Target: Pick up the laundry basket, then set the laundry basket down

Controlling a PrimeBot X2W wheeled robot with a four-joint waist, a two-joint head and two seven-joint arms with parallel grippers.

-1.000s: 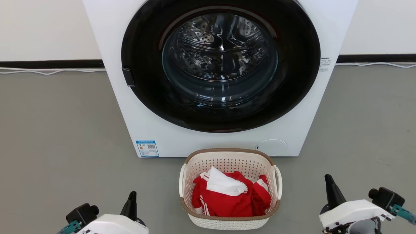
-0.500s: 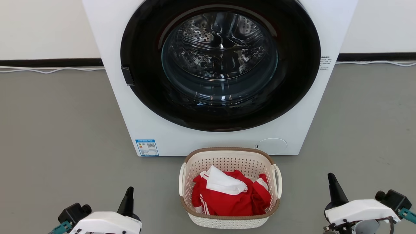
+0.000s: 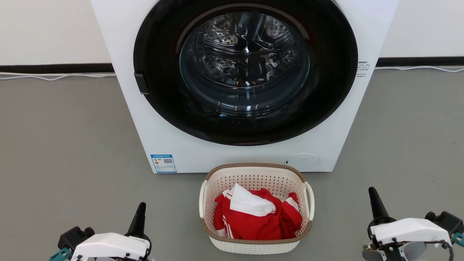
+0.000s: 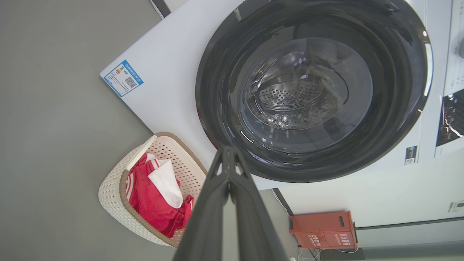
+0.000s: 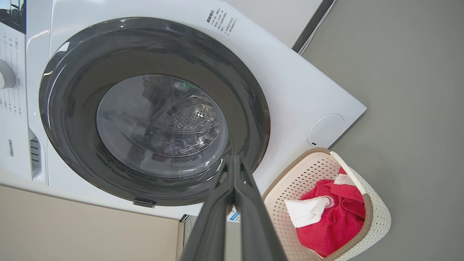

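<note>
Small cream-white perforated plastic laundry basket (image 3: 253,248), brown woven-look rim, white loop handle on each side. It stands upright on the grey floor (image 3: 72,145), just in front of the large white front-loading washer (image 3: 203,152), below its round dark glass door (image 3: 246,69). I cannot tell whether basket and washer touch. Inside lie a crumpled red garment with white stripes (image 3: 253,227) and a white cloth (image 3: 250,205) on top of it.

Left claw (image 3: 140,206) sits near left, well apart from the basket; my left wrist view shows its fingers pressed together, gripping nothing. Right claw (image 3: 372,190) sits near right, also clear of the basket, its fingers closed tip to tip and empty. Both point toward the washer.
</note>
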